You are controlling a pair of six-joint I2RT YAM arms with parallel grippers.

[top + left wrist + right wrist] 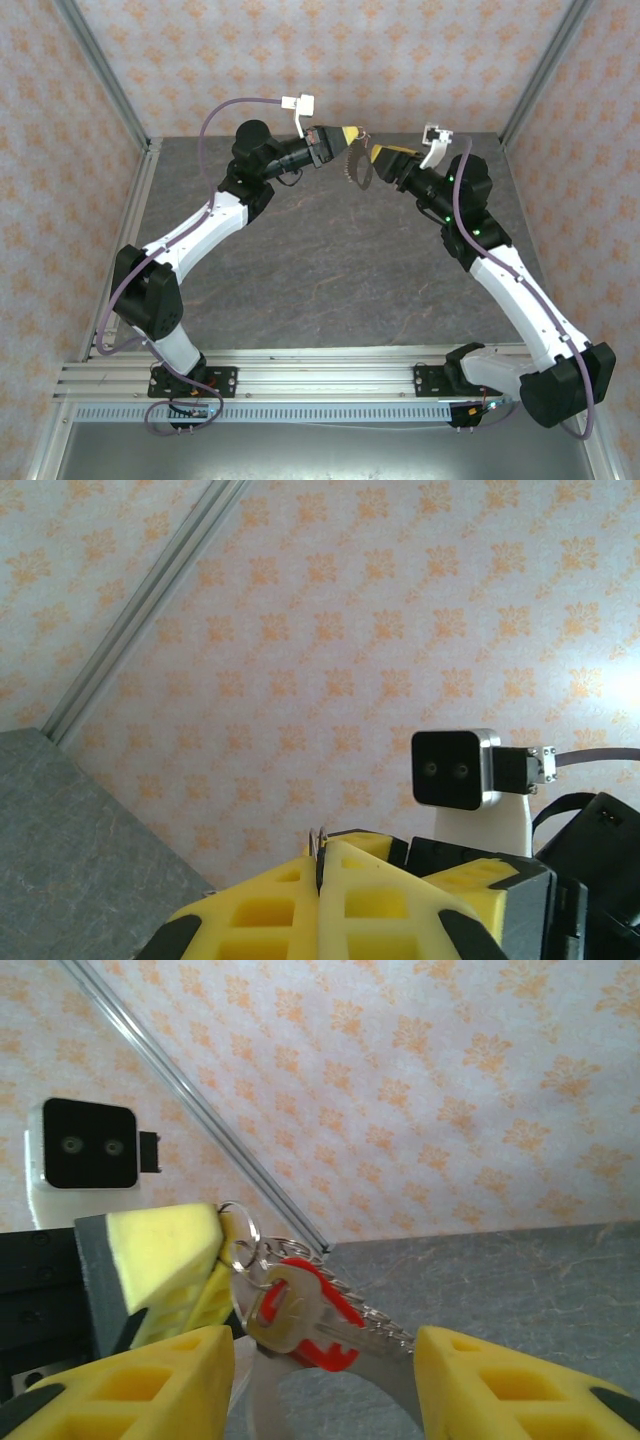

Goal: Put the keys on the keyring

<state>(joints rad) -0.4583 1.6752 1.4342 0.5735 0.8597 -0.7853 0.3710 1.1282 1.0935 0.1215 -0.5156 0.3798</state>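
Note:
High over the far middle of the table, my two grippers meet tip to tip. My right gripper (325,1365) (373,158) is closing on the keyring (262,1405) (352,172), a grey metal loop spanning its two yellow fingers. The keys lie across that loop as a fanned silver bunch, the front one with a bright red piece (322,1282). A small thin wire ring (240,1232) sits at the head of that key. My left gripper (320,852) (344,135) is shut on this ring, and its wire ends poke out between the yellow pads (165,1250).
The grey stone-look table (330,270) lies well below both grippers. Patterned walls and slanted aluminium frame posts (110,85) enclose it on three sides. The right wrist's camera block (455,770) sits close in front of the left gripper.

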